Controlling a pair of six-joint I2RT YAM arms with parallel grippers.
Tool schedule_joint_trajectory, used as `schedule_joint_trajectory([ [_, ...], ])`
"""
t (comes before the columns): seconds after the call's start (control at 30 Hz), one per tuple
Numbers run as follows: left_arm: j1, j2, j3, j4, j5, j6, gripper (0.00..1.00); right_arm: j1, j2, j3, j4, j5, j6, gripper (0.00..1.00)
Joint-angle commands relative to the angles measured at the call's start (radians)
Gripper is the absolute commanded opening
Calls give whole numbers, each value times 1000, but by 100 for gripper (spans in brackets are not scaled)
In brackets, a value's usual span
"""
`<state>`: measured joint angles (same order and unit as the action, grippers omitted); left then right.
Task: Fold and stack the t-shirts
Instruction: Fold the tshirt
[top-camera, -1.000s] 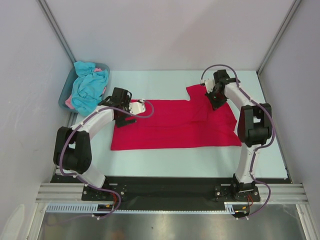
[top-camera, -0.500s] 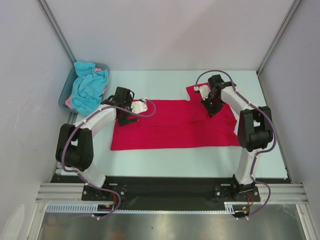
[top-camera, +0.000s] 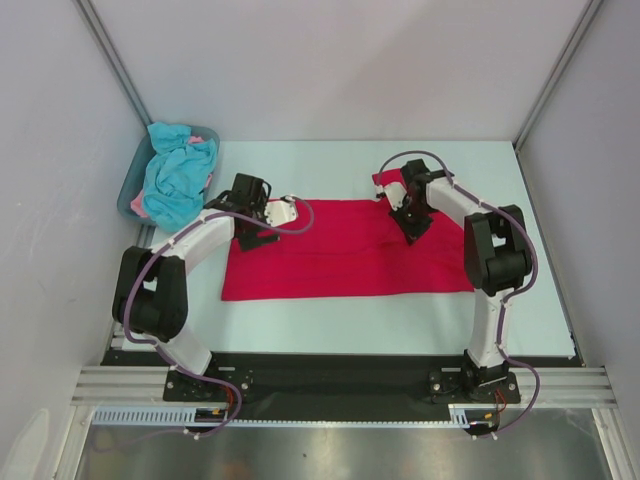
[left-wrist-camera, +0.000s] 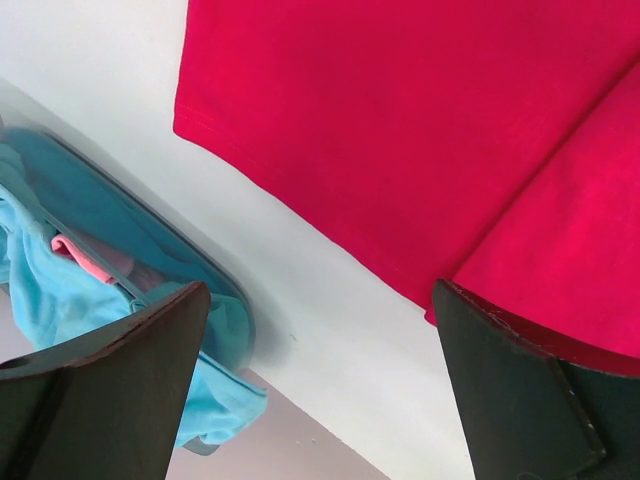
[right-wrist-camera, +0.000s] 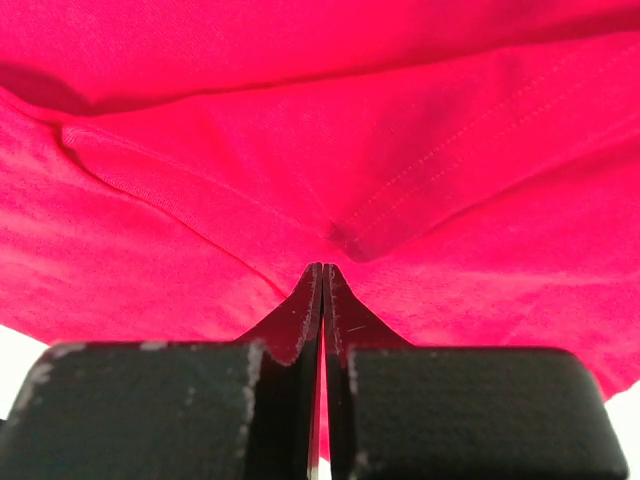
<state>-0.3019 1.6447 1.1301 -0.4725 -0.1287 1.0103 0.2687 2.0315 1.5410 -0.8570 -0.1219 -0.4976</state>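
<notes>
A crimson red t-shirt (top-camera: 340, 260) lies flat across the middle of the table. My right gripper (top-camera: 412, 225) is over its far right part, jaws shut with red cloth pinched at the tips (right-wrist-camera: 322, 270); creases in the fabric (right-wrist-camera: 330, 130) run toward them. My left gripper (top-camera: 256, 234) hovers open above the shirt's far left corner (left-wrist-camera: 400, 130), its fingers (left-wrist-camera: 110, 390) wide apart and holding nothing. A turquoise t-shirt (top-camera: 178, 175) and a bit of pink t-shirt (left-wrist-camera: 85, 260) are heaped in the tub.
The grey-blue plastic tub (top-camera: 125, 192) stands at the far left corner against the wall, its rim (left-wrist-camera: 200, 290) close to my left gripper. Grey walls enclose the table on three sides. Bare table (top-camera: 330, 165) shows beyond the shirt.
My right gripper has moved left, drawing the shirt's right side inward over the body. The left arm has shifted only slightly.
</notes>
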Motion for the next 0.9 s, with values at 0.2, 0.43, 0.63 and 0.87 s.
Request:
schedule_joint_trajectory([
  [0.2, -13, 0, 37, 38, -11, -16, 100, 10, 16, -5, 26, -10, 10, 0],
  [0.43, -22, 4, 43, 40, -12, -19, 100, 32, 47, 27, 42, 5, 13, 0],
  [0.63, -31, 14, 46, 41, -14, -19, 100, 61, 72, 91, 49, 31, 19, 0],
  [0.87, -37, 18, 51, 43, -14, -21, 100, 83, 75, 146, 59, 64, 1, 0],
])
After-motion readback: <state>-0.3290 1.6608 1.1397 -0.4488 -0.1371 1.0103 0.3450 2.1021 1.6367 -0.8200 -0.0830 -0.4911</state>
